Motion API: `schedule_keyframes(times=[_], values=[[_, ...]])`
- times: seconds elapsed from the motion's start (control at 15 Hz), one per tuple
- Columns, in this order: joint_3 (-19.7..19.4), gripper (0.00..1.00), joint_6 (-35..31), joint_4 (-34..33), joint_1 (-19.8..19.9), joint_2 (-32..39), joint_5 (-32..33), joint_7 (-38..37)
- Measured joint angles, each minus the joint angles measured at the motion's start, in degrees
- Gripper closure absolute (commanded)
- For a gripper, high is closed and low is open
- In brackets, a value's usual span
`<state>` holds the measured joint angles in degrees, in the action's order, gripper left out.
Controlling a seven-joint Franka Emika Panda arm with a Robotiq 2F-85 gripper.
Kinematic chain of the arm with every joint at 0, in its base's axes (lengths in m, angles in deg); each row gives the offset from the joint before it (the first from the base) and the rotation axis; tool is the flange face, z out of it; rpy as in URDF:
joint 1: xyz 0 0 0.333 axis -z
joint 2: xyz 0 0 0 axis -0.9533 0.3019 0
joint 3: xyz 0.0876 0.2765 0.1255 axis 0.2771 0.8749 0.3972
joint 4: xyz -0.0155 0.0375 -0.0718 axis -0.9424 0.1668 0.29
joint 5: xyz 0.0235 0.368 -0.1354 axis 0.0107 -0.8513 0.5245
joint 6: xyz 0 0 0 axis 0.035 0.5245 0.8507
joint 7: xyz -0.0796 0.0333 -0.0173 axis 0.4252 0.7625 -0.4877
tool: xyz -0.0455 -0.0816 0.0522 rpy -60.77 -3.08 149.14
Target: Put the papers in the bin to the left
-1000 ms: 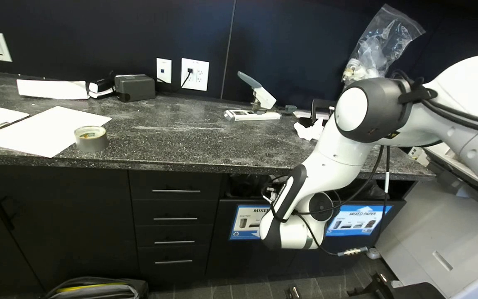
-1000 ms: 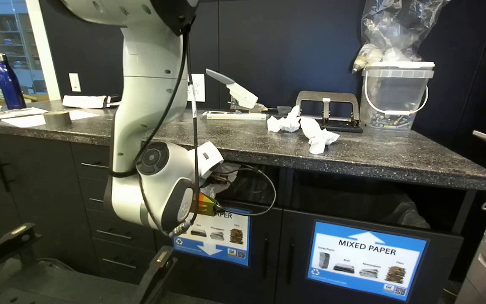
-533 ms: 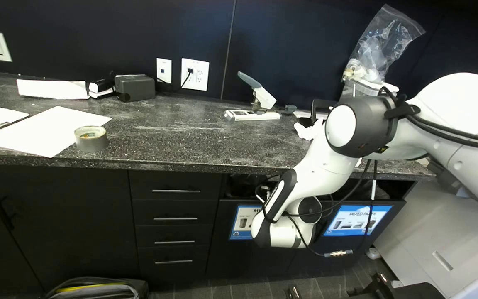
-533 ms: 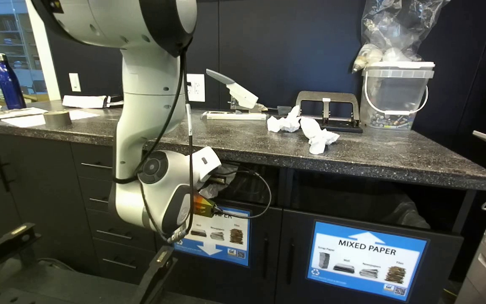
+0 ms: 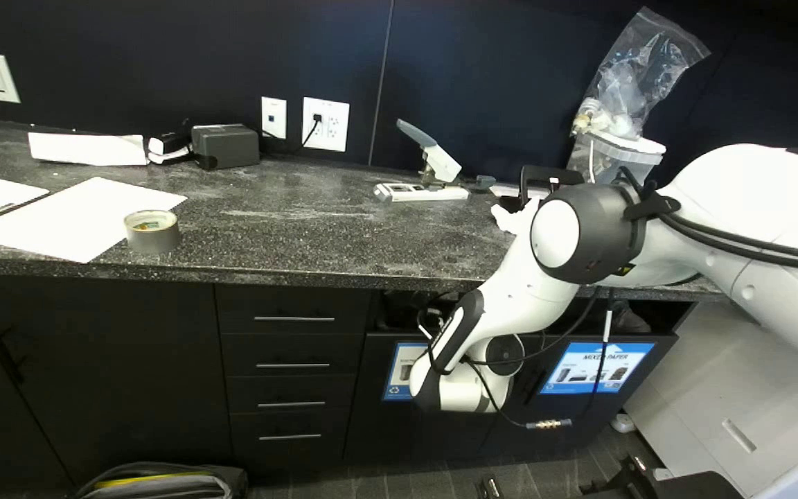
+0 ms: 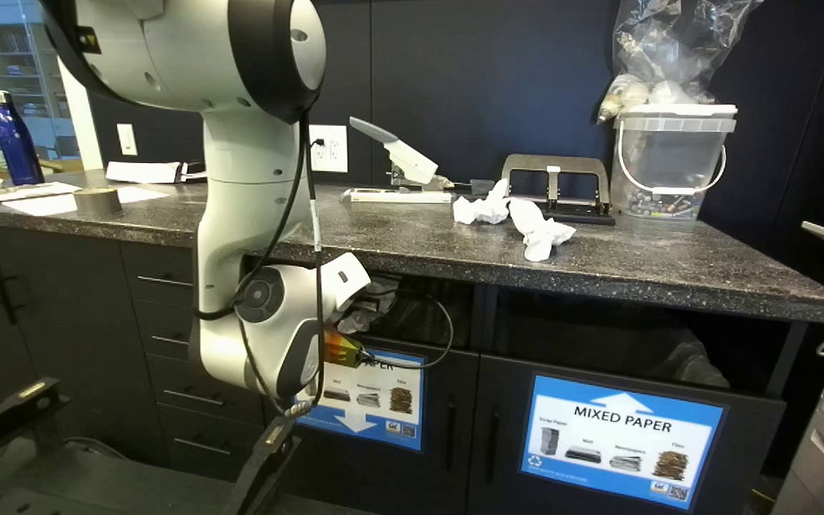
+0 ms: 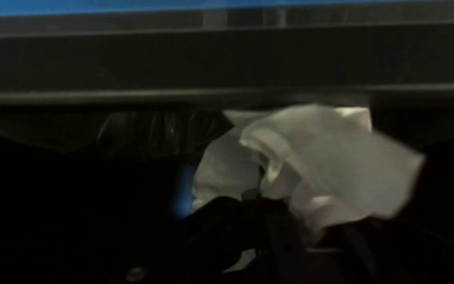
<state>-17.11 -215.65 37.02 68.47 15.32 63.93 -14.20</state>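
Likely release step at the bin (image 6: 448,372)
Gripper (image 7: 251,197) pinches a paper scrap (image 7: 341,169), centre right in the wrist view; next should come letting go.

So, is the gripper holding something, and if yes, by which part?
It cannot be told: in the wrist view, crumpled paper is at the gripper, but darkness hides any pinch.

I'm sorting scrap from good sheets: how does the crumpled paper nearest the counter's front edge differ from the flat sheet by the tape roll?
Shape: the crumpled paper is bunched and creased; the flat sheet lies smooth.
Size: the crumpled paper covers less counter than the flat sheet.
Place: the crumpled paper lies near the hole punch, the flat sheet by the tape roll.
Both are white and on the counter.
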Motion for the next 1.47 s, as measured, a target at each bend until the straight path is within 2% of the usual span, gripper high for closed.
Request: schedule_keyframes(times=[0.47,0.73,0.87,1.13,1.47], values=[[-0.25,0.01,0.00,-0.53,-0.03,1.17,-0.03,0.49],[-0.40,0.00,-0.01,0.28,-0.03,1.01,-0.02,1.29],[-0.69,0.00,0.31,2.84,0.00,-0.05,0.97,1.44],[-1.31,0.00,0.14,12.36,0.01,-5.53,2.95,1.75],[-1.77,0.00,0.65,26.27,0.01,-15.85,3.18,2.62]])
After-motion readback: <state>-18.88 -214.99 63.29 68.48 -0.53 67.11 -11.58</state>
